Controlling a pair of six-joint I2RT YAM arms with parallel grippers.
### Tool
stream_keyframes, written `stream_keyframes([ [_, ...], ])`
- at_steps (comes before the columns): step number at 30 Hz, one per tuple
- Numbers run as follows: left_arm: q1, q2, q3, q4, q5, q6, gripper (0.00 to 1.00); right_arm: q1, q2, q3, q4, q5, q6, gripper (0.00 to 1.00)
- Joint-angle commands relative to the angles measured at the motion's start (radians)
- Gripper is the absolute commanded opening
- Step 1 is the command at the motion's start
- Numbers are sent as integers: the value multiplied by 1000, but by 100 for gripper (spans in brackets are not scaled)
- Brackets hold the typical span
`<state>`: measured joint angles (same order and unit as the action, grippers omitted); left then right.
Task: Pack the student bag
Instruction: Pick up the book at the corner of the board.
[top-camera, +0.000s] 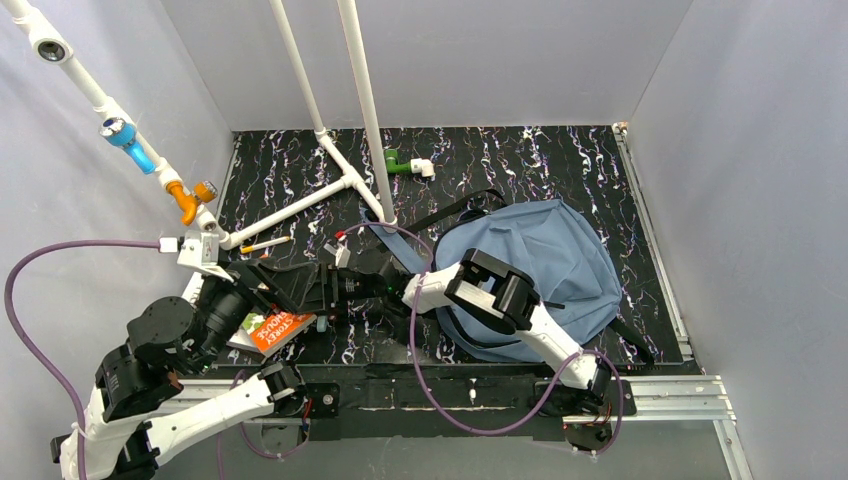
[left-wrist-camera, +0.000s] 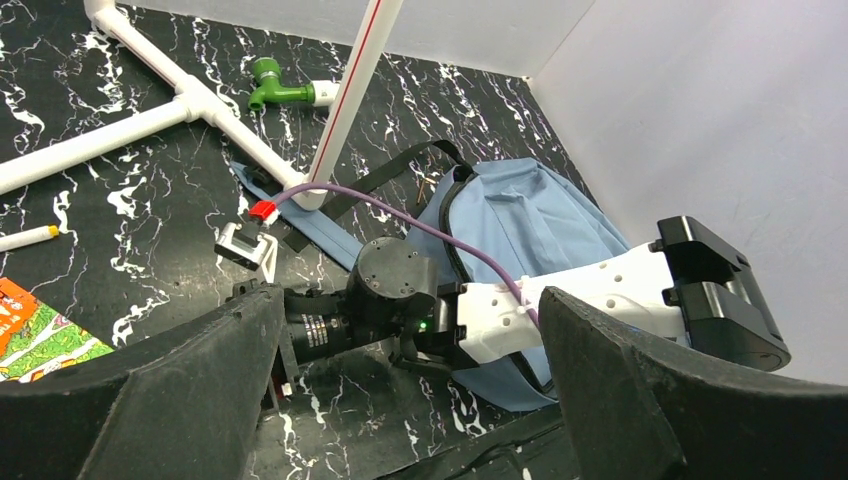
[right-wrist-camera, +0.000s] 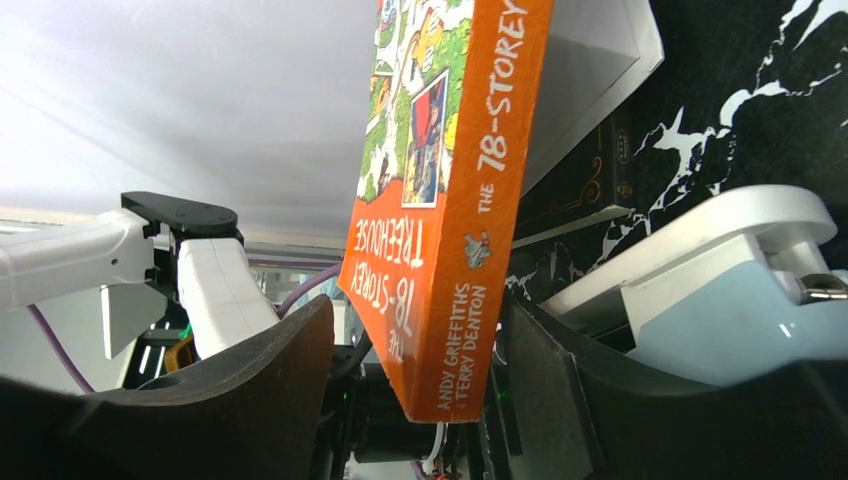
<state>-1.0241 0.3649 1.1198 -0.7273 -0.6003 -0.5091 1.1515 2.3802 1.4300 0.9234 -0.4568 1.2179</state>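
The student bag (top-camera: 560, 250), slate-blue with black straps, lies flat on the right of the black marbled table; it also shows in the left wrist view (left-wrist-camera: 530, 215). An orange book (top-camera: 283, 328), "The 78-Storey Treehouse", lies at the near left on other books. My right gripper (top-camera: 305, 305) reaches left from over the bag to it. In the right wrist view the gripper (right-wrist-camera: 420, 310) is open with its jaws astride the book's corner (right-wrist-camera: 440, 200), a gap showing on the left side. My left gripper (left-wrist-camera: 410, 300) (top-camera: 262, 285) is wide open and empty, just left of the right wrist.
A white PVC pipe frame (top-camera: 300, 205) stands at the back left, with a green fitting (top-camera: 400, 162) beside it. A marker (top-camera: 265, 243) lies near the pipes. A black book and a white one (right-wrist-camera: 590, 110) lie under the orange book. A white and pale-blue object (right-wrist-camera: 700, 300) sits beside them.
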Motion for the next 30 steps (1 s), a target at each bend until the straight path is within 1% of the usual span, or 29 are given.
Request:
stream_keyframes([
  [1,1,-13,-3,-7,-36,9,98,-1,32,58,13,-16,22,69],
  [3,1,-9,0,-7,-30,9,98,0,37,67,2,-12,22,68],
  [5,1,-8,0,-7,-26,7,98,1,44,77,-7,-15,22,64],
  [8,1,0,8,-9,-23,7,98,1,45,73,-13,-10,26,55],
  [9,1,0,10,-10,-19,7,98,1,45,70,-12,-5,25,49],
  [11,1,0,6,-11,-21,4,98,2,53,67,-1,3,39,34],
  [13,1,3,2,-7,-24,-1,98,4,63,64,42,-4,83,19],
  [14,1,6,6,-6,-20,-2,98,4,58,51,76,-2,106,14],
  [17,1,15,15,-7,-14,0,98,1,3,-21,146,22,155,2],
  [20,1,22,12,-7,-22,-3,98,0,-79,-85,223,41,232,1],
  [22,1,29,14,-7,-23,-7,98,-1,-137,-92,219,41,237,1],
  [26,1,53,36,5,-21,-4,98,-3,-276,-102,62,51,157,1],
  [30,0,81,69,7,-18,10,98,-9,-404,-156,-20,59,113,1],
])
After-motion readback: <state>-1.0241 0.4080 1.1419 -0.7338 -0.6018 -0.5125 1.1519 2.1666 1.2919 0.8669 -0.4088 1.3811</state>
